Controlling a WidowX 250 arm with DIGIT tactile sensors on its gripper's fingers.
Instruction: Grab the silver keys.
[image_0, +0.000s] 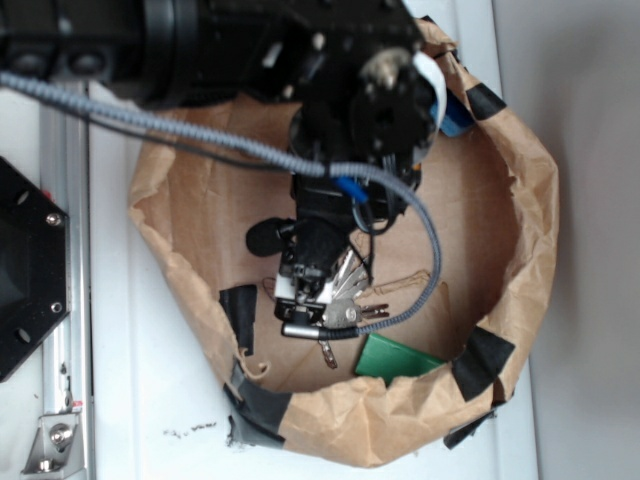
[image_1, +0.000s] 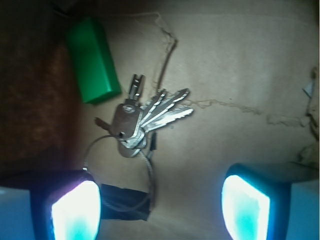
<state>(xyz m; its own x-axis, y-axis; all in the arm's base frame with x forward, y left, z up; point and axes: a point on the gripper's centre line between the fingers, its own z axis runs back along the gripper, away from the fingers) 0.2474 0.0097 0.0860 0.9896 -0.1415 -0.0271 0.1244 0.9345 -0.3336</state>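
Observation:
The silver keys (image_1: 145, 117) lie fanned on the brown paper floor, their thin wire loop (image_1: 122, 172) trailing toward my fingers and over a black strip (image_1: 125, 202). My gripper (image_1: 161, 210) is open, with wide bare paper between the two glowing pads (image_1: 76, 212). The keys sit just beyond the fingertips, nearer the left one. In the exterior view the keys (image_0: 345, 300) show below the black arm, and the gripper (image_0: 310, 275) hangs right over them inside the paper bag.
A flat green block (image_1: 92, 60) lies left of the keys, also visible as the green block (image_0: 395, 358). The crumpled brown paper bag wall (image_0: 520, 230) rings the area, patched with black tape (image_0: 255, 410). A grey cable (image_0: 425, 235) loops down from the arm.

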